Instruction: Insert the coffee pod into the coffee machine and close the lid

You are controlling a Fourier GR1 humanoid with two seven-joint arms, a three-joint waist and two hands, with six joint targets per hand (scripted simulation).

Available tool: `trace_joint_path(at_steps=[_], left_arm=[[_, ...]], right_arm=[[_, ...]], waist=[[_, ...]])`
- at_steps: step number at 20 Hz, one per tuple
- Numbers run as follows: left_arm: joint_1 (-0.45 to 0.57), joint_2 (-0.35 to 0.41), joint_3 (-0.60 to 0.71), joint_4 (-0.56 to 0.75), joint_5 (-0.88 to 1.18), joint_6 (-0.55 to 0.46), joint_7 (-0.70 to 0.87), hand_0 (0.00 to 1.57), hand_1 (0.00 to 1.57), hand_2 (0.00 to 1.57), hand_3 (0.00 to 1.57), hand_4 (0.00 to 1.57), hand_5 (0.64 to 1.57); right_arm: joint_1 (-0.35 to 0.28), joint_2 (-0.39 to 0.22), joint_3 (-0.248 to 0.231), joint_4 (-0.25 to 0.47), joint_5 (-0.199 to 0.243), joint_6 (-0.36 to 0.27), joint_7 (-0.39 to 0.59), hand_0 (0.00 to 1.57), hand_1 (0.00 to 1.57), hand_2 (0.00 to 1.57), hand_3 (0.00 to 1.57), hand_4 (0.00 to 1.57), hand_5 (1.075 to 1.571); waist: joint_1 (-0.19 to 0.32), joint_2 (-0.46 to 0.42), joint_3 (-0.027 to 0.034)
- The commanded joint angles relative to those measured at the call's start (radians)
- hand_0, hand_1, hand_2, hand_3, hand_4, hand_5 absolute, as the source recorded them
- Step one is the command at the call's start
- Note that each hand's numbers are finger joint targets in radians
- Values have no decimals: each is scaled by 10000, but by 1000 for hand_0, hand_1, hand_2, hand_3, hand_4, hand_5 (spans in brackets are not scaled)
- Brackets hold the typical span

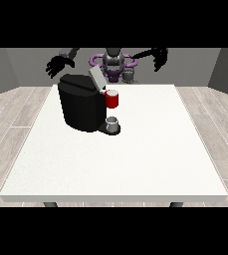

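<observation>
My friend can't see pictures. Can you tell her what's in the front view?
A black coffee machine stands on a white table with its lid tilted up, a red thing at the machine and a grey thing on its base below. Behind the table, a robot holds both black hands, at the view's left and right, raised with fingers spread, touching nothing.

You see the coffee machine (83,107) on the white table (150,159), lid (96,77) raised; a grey cup sits at its base.
</observation>
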Motion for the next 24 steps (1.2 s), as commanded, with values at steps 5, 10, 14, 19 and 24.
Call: trace_joint_path(at_steps=[5,10,14,19,24], left_arm=[[1694,-510,355,-380,949,-308,-111,0,0,0,0,0,1571],[2420,-1050,252,-907,1341,-377,-121,0,0,0,0,57,1571],[2876,-583,226,-1466,1831,-1126,-35,0,0,0,0,0,1571],[3070,-1160,-285,-2443,2089,-596,314,0,0,0,0,222,1571],[3920,-867,-350,-3671,2626,-876,645,0,0,0,0,0,1571]], right_arm=[[-297,-310,818,-1266,210,620,1097,0,0,0,0,289,1571],[-566,-988,589,-1632,7,1359,770,0,0,0,0,43,1571],[-1232,-964,714,-2023,-328,1648,1568,0,0,0,0,0,1571],[-2252,-1069,990,-1956,75,1683,1852,0,0,0,0,137,1571],[-1950,-715,1432,-1882,292,1998,1394,0,0,0,0,0,1571]], waist=[[429,-849,-4],[928,-984,3],[1138,-730,2],[1382,-142,3],[1255,264,3]])
